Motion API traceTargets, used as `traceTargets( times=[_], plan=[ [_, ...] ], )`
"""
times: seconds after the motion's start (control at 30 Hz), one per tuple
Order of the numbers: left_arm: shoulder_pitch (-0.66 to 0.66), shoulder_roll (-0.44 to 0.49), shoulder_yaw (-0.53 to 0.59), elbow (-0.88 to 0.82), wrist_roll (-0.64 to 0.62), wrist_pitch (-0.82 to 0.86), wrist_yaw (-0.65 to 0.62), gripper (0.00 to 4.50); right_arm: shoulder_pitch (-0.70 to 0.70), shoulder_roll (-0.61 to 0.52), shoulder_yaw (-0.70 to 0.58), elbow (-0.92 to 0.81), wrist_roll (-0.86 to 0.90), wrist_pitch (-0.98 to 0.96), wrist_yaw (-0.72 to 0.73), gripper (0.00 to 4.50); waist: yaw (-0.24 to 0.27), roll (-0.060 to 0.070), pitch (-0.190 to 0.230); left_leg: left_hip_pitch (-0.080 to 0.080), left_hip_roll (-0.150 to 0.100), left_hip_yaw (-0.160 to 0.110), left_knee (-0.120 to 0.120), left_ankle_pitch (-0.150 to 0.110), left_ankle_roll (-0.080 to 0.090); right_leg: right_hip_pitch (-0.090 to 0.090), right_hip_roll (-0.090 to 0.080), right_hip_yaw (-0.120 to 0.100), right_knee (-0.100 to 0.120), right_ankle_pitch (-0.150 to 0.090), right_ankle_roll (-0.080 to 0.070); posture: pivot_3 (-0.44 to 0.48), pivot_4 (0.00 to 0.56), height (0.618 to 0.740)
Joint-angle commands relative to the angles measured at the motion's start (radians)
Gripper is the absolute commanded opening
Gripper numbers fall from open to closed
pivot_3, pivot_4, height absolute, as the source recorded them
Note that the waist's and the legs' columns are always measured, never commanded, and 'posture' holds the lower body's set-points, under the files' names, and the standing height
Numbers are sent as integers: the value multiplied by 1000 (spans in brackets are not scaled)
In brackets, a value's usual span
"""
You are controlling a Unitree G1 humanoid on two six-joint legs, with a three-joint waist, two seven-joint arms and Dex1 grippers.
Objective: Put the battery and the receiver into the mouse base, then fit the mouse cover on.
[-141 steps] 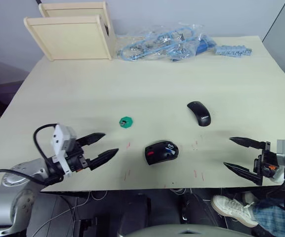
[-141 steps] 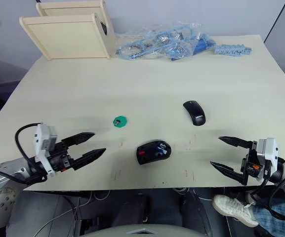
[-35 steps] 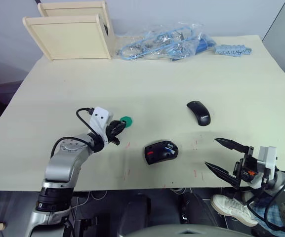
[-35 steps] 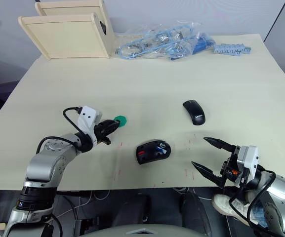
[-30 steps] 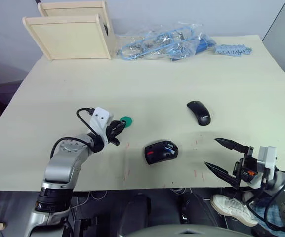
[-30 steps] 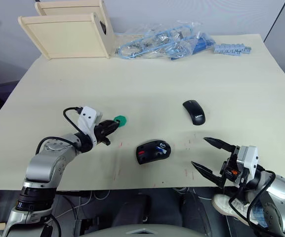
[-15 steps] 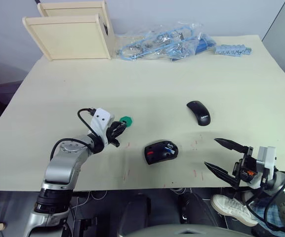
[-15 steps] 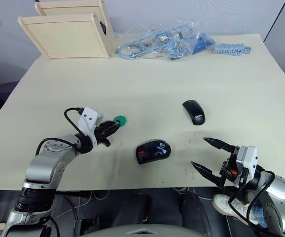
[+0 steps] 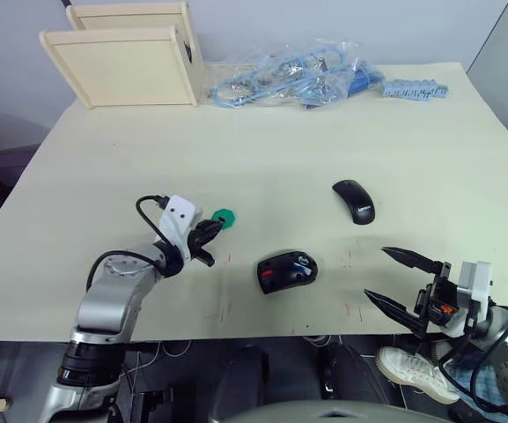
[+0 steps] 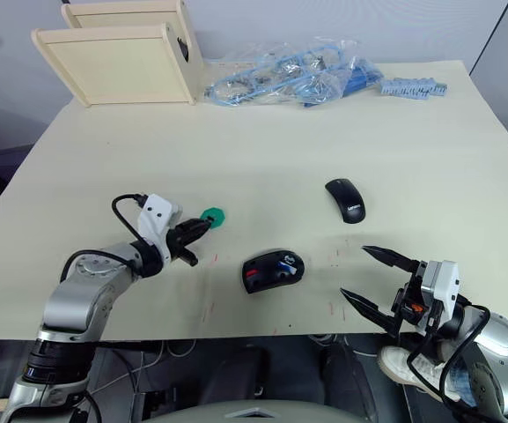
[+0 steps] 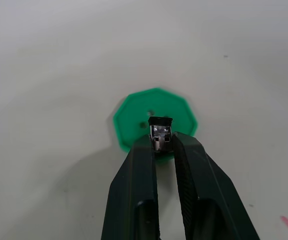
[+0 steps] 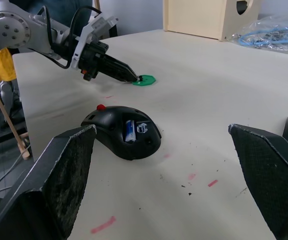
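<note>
My left gripper (image 9: 211, 226) is shut on the receiver (image 11: 160, 132), a tiny dark nub with a silvery face pinched between the black fingertips (image 11: 140, 167), right over the flat green disc (image 9: 224, 217). The mouse base (image 9: 286, 270) lies mid-table near the front, red and dark insides up, with the blue battery (image 12: 130, 129) sitting in it. Further back and to the right lies the glossy black mouse cover (image 9: 354, 202). My right gripper (image 9: 397, 282) stands open at the table's front right edge, nothing between its fingers.
A pale wooden box (image 9: 126, 62) stands at the back left. Beside it lies a clear bag of blue cables (image 9: 289, 79), with a blue plastic strip (image 9: 415, 89) to its right. Small red marks dot the table (image 9: 447, 159) around the mouse base.
The left gripper's fingers have closed in on the receiver over the green disc. The right arm has moved a little.
</note>
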Motion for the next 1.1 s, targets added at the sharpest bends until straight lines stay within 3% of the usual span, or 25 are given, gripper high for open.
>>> traceTargets(
  times=[0.03, 0.3, 0.5, 0.6, 0.87, 0.97, 1.1],
  plan=[
    [-33, 64, 68, -56, -74, 13, -87, 14, -23, -10, -1, -64, 44, 40, -16, 4500, 0, 0, 0, 0, 0, 0, 0, 0, 0, 0, 0, 0, 0, 0, 0, 0, 150, 740],
    [-89, 248, 107, -75, -190, 52, -297, 14, -100, -60, 18, -171, 82, 235, -125, 4500, -1, 0, 0, -1, 0, 0, 0, 0, 0, -1, 0, 0, 1, 0, 0, 0, 150, 740],
    [-154, 291, 67, -77, -225, 58, -369, 14, -168, -85, 9, -213, 131, 343, -182, 4500, -1, -1, 1, -6, -2, 1, 1, 0, 0, -6, 0, 0, 1, 0, 0, 0, 150, 740],
    [-211, 307, 18, -62, -229, 32, -451, 14, -266, -127, 10, -259, 246, 517, -269, 4500, -2, -1, 1, -15, -2, -1, 6, 0, 0, -14, 1, -1, 5, 0, 0, 0, 150, 740],
    [-329, 275, -134, -24, -159, -55, -540, 14, -553, -222, 40, -184, 521, 934, -483, 4500, -2, -1, 1, -17, -2, 0, 7, 0, 0, -15, 2, -1, 5, 0, 0, 0, 150, 740],
    [-384, 235, -186, -4, -133, -88, -554, 14, -709, -173, 86, -69, 671, 1111, -600, 4500, -3, -2, 1, -19, -2, 2, 8, 0, 0, -17, 2, -2, 6, 0, 0, 0, 150, 740],
    [-447, 198, -240, 33, -86, -148, -582, 14, -854, -115, 119, 40, 728, 1254, -715, 4500, -3, -2, 1, -21, -3, 2, 8, 1, 0, -18, 2, -3, 6, 1, -1, 0, 150, 740]
  ],
)
